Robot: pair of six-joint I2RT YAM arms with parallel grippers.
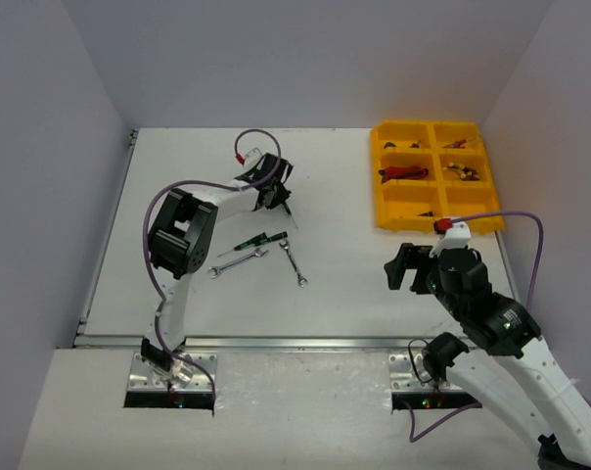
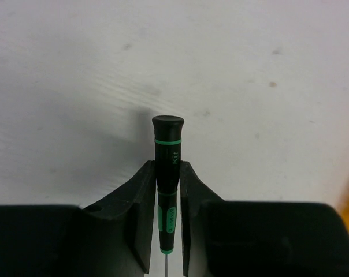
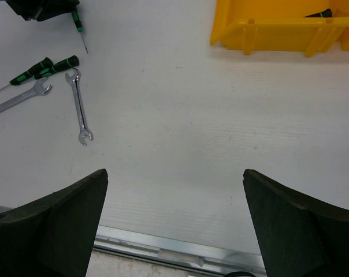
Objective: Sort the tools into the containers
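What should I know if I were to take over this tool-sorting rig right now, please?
Left end effector: shut on a green-handled screwdriver, over the left half of the table, well away from the tray.
Right end effector: open, empty, just short of the yellow tray.
Loose on the table: two more green screwdrivers and two silver wrenches, lying together.
Done: several tools lie in the tray, among them red-and-black cutters in the middle-left compartment.
Left: bin the held screwdriver, then the four loose tools.
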